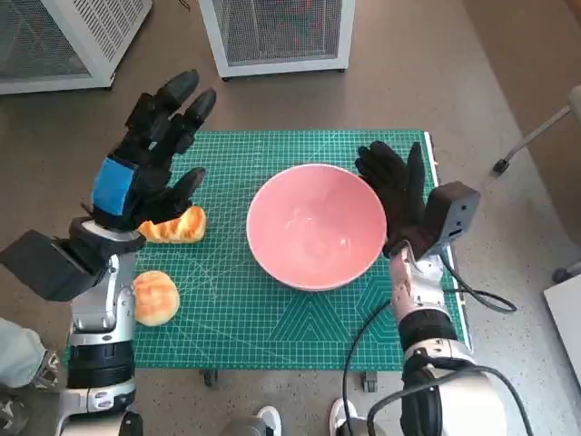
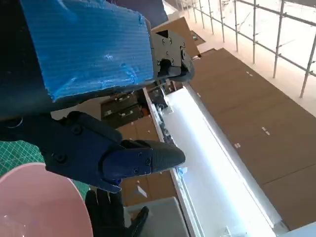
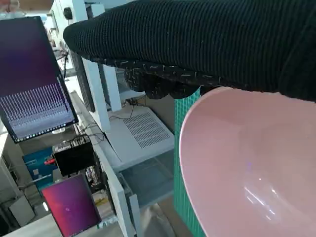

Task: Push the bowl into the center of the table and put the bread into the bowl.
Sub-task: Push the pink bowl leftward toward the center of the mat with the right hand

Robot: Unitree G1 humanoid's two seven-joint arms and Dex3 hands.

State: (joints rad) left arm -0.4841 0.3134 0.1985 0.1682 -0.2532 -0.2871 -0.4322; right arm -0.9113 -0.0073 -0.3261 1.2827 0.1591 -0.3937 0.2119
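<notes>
The pink bowl [image 1: 317, 226] sits a little right of mid-table on the green mat [image 1: 272, 318], empty, with the gloved right hand [image 1: 397, 193] flat against its right rim, fingers spread and holding nothing. The left hand [image 1: 150, 154] hovers wide open above the elongated bread [image 1: 174, 226] at the left; a round bun [image 1: 154, 297] lies nearer. Judging from this, lower the left hand squarely over the bread and keep the right hand pushing the bowl left to the table's center

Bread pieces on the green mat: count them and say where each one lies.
2. One golden-brown elongated bread piece lies left of the pink bowl, partly under the left hand. One round tan bread roll lies nearer the robot, beside the left forearm. None shows inside the bowl.
</notes>
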